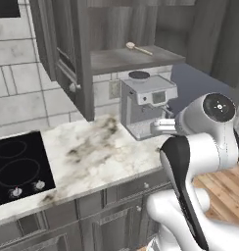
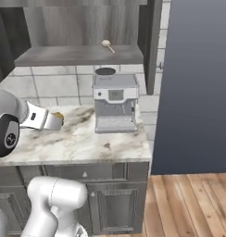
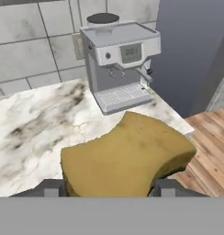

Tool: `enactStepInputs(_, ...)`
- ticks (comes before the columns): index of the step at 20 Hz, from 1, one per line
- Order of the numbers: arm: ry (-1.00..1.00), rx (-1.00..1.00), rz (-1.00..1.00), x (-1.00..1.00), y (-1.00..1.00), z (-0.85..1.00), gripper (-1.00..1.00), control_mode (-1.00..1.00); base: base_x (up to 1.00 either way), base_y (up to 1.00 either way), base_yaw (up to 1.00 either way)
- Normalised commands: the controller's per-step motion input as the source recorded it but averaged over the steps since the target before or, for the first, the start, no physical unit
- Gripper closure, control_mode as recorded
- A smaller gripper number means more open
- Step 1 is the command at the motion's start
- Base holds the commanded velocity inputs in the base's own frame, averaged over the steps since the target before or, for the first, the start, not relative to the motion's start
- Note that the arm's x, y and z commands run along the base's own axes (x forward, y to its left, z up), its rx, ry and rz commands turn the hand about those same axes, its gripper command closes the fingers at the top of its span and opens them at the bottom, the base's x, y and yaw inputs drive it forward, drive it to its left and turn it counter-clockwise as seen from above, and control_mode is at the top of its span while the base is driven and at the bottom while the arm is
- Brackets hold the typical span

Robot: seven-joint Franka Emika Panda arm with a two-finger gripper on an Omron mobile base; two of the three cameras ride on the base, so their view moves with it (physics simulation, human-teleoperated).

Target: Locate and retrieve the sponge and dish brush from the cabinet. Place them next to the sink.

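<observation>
One marble counter (image 1: 92,157), grey tiled wall (image 1: 18,93)

Grey coffee machine (image 1: 143,105) on marble counter (image 1: 92,157) (against the tiled wall), black cooktop (image 1: 16,166) well apart

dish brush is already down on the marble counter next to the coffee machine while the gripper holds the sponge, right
Not quite. The dish brush lies on the cabinet shelf, above the coffee machine, as the left base view shows. The rest holds: in the hand view the gripper is shut on the sponge.
</observation>
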Motion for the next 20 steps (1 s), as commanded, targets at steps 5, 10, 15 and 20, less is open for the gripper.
enactStepInputs(5, 0.00, 0.00, 0.00, 0.00, 0.00, 0.00, 1.00, 1.00, 0.00, 0.00, -0.50)
enactStepInputs(10, 0.00, 0.00, 0.00, 0.00, 0.00, 0.00, 1.00, 1.00, 0.00, 0.00, -0.50)
enactStepInputs(15, 0.00, 0.00, 0.00, 0.00, 0.00, 0.00, 1.00, 1.00, 0.00, 0.00, -0.50)
enactStepInputs(20, 0.00, 0.00, 0.00, 0.00, 0.00, 0.00, 1.00, 1.00, 0.00, 0.00, -0.50)
